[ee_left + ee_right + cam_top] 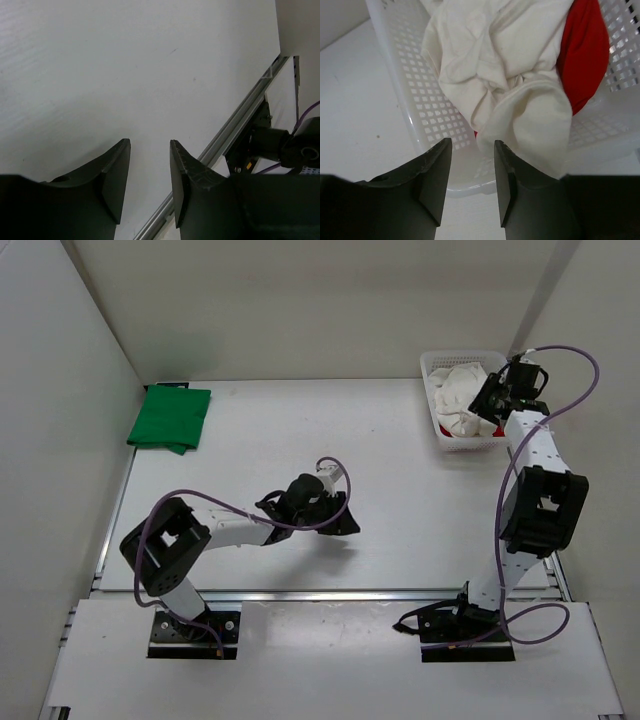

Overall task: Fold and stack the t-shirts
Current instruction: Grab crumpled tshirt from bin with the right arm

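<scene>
Surface [300,440], white and matte, carries everything. White plastic mesh basket [436,418] stands at its far right corner. Green t-shirt [170,418], bright and plain, lies folded into a flat, rough rectangle at the far left corner, well apart from the basket. White t-shirt [505,70], cream-toned and heavily creased, sits bunched inside the basket, with one thick fold standing up toward the right wrist camera. Red t-shirt [585,55] is tucked beside and under it against the mesh, mostly hidden. Right jaws hover over the basket, parted and empty, close beside the raised fold. Left jaws hang over a bare stretch near the middle of the surface, likewise parted with nothing between them.
</scene>
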Motion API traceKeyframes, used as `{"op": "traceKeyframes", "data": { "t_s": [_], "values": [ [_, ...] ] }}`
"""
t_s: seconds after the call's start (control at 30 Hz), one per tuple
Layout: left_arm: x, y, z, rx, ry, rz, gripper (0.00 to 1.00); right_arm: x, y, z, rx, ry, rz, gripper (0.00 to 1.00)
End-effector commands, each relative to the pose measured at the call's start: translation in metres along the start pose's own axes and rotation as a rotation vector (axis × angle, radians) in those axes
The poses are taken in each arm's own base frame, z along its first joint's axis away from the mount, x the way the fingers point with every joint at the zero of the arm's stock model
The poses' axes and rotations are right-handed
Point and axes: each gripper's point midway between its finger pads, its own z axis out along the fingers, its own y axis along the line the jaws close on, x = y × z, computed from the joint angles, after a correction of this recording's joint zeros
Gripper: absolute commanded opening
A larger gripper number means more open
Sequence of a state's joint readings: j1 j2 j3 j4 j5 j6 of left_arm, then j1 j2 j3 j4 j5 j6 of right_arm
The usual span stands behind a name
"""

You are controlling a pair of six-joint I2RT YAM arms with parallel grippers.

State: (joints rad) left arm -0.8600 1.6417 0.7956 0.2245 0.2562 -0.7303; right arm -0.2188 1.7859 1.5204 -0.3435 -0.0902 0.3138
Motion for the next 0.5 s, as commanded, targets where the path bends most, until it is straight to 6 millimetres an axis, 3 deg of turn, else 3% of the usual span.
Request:
{"op": "traceKeyframes", "data": {
  "t_s": [0.0, 0.1, 0.23, 0.47],
  "values": [
    [-0.011, -0.02, -0.017, 0.091, -0.07, 0.038, 0.48, 0.008, 0.006, 0.004, -0.003, 0.03, 0.0, 0.38],
    [-0.005, -0.011, -0.021, 0.077, -0.063, 0.023, 0.48, 0.018, 0.007, 0.013, 0.02, 0.053, -0.004, 0.39],
    [-0.013, -0.016, -0.028, 0.092, -0.09, 0.031, 0.49, 0.023, -0.004, 0.024, 0.066, 0.069, 0.028, 0.4],
    [-0.018, -0.002, -0.035, 0.071, -0.108, 0.003, 0.48, 0.029, -0.022, 0.039, 0.209, 0.088, 0.004, 0.45]
  ]
}}
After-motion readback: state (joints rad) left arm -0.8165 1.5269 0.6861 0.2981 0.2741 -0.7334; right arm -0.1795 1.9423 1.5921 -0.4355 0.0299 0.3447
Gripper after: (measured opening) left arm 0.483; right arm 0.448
